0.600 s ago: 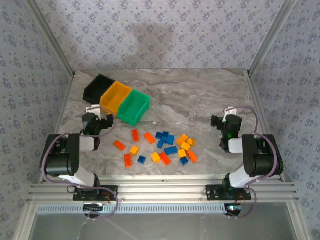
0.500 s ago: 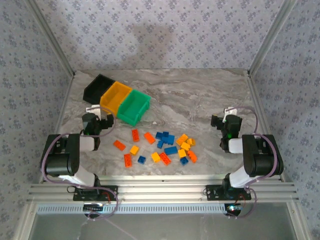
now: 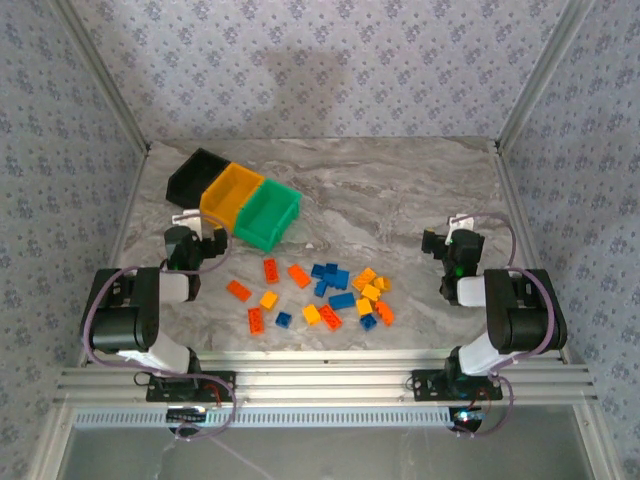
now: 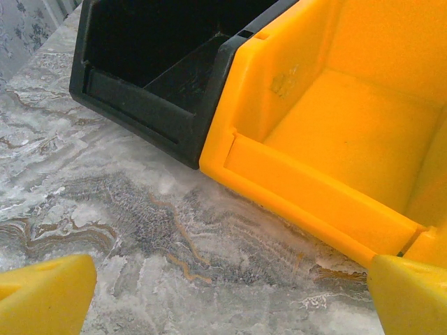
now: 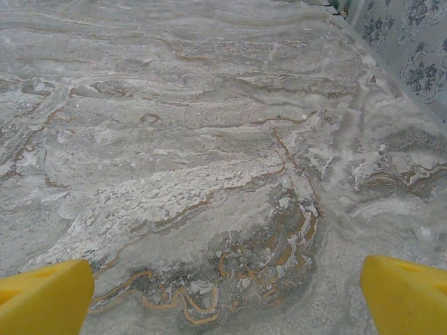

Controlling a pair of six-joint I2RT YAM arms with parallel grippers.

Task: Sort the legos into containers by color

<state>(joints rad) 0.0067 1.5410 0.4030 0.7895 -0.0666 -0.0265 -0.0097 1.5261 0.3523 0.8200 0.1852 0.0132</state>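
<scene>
Seen from above, three bins stand in a touching diagonal row at the far left of the marble-patterned bench [image 3: 400, 190]: the black bin [image 3: 192, 178] lies farthest back, the yellow bin [image 3: 230, 195] is in the middle, and the green bin [image 3: 268, 215] is nearest the centre. The legos [image 3: 318, 293], in red-orange, yellow-orange and blue, lie scattered loose on the bench in front of the bins, between the left arm [image 3: 130, 315] and the right arm [image 3: 515, 310]. In the left wrist view, the left fingers [image 4: 45, 293] are spread wide and hold nothing. Their yellow tips frame bare bench just in front of the corner where the black and yellow bins meet. In the right wrist view, the right fingers [image 5: 45, 293] are likewise spread wide and hold nothing. They are above bare bench to the right of the legos, apart from them, with the bench's right edge rail near.
</scene>
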